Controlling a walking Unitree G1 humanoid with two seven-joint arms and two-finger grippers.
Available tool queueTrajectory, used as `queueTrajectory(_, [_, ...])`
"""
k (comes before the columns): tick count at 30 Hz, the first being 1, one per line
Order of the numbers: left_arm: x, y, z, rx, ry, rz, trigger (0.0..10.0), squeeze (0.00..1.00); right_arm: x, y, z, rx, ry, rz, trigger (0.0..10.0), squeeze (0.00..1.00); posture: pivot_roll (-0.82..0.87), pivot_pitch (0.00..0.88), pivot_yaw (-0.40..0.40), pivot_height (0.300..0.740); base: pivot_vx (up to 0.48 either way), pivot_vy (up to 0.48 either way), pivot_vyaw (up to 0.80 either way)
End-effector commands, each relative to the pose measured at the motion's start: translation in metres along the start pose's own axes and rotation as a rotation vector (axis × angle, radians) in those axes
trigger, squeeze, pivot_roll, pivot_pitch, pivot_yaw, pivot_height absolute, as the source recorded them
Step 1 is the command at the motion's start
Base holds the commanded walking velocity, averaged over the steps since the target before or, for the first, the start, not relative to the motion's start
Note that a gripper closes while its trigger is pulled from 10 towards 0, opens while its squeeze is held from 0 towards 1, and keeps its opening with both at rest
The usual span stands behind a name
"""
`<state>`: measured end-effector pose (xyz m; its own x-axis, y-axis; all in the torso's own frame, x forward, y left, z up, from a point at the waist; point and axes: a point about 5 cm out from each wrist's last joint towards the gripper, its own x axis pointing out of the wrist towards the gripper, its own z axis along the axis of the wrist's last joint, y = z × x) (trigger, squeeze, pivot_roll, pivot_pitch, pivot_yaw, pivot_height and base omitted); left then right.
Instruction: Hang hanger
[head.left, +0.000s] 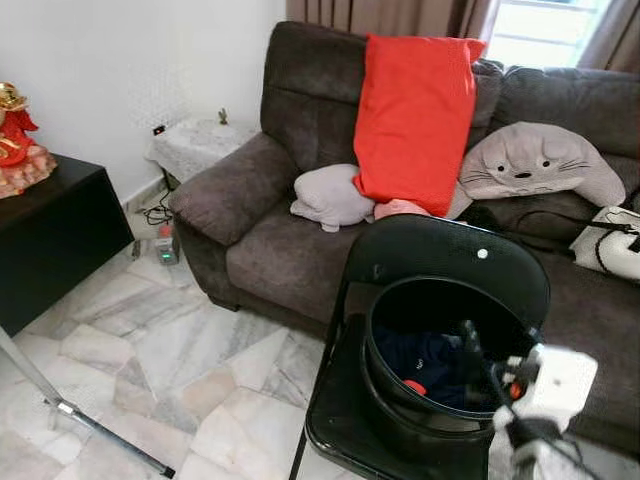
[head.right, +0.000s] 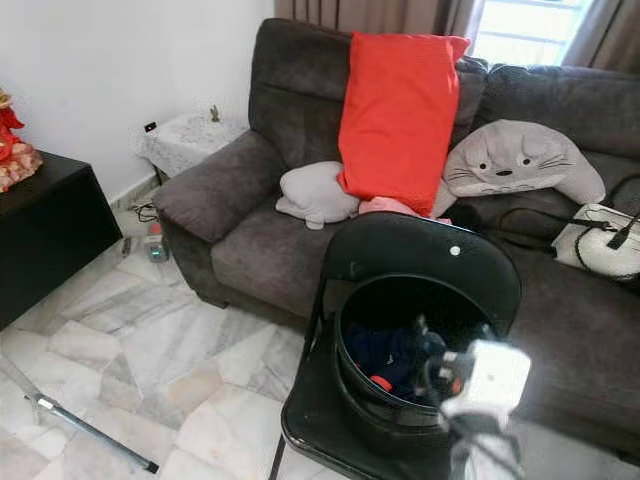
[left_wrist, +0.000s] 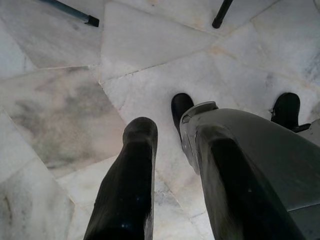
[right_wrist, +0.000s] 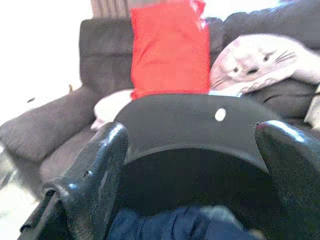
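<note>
right now the right gripper (right_wrist: 192, 165) hangs at about 5 o'clock in the head views, its two black fingers (right_wrist: 95, 175) spread wide apart and pinching nothing, poised just over the rim of a black bucket (head.left: 400, 400). that bucket stands on the seat of a black folding chair (head.left: 440, 255), and dark blue clothes (head.left: 430, 365) lie inside it with a small red bit among them; whether a hanger is in there i cannot tell. behind the chair, toward 12 o'clock, sits a dark brown sofa (head.left: 250, 185) with a red pillow (head.left: 415, 120) leaning upright on its back, a grey plush (head.left: 330, 195) beside it, and a seal-faced cushion (head.left: 530, 160) at 2 o'clock. the left gripper (left_wrist: 175, 165) hangs idle over the marble floor (left_wrist: 65, 110), fingers apart and empty. a black cabinet (head.left: 50, 240) stands at 9 o'clock.
</note>
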<state>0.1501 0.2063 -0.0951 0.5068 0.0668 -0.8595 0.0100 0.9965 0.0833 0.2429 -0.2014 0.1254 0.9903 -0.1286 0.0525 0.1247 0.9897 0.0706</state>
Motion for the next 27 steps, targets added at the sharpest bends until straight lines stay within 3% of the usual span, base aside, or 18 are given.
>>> queueTrajectory(1, [-0.001, 0.001, -0.005, -0.01, 0.027, 0.006, 10.0, 0.0, 0.003, -0.002, -0.007, 0.01, 0.055, -0.049, 10.0, 0.0, -0.02, 0.0, -0.01, 0.74, 0.0, 0.0, 0.0])
queueTrajectory(9, [-0.001, 0.002, -0.005, -0.03, 0.028, 0.011, 10.0, 0.0, 0.003, 0.015, -0.007, 0.025, 0.091, -0.039, 10.0, 0.0, -0.02, 0.0, -0.013, 0.74, 0.0, 0.0, 0.0])
queueTrajectory(18, [0.0, 0.001, -0.005, -0.037, 0.031, 0.009, 10.0, 0.0, 0.007, 0.015, -0.011, 0.035, 0.12, -0.064, 10.0, 0.0, -0.01, 0.016, -0.021, 0.74, 0.0, 0.0, 0.0])
queueTrajectory(27, [0.0, 0.001, -0.004, -0.044, 0.028, 0.006, 10.0, 0.0, 0.009, 0.017, -0.011, 0.043, 0.122, -0.064, 10.0, 0.0, -0.02, 0.025, -0.02, 0.74, 0.275, 0.0, 0.0])
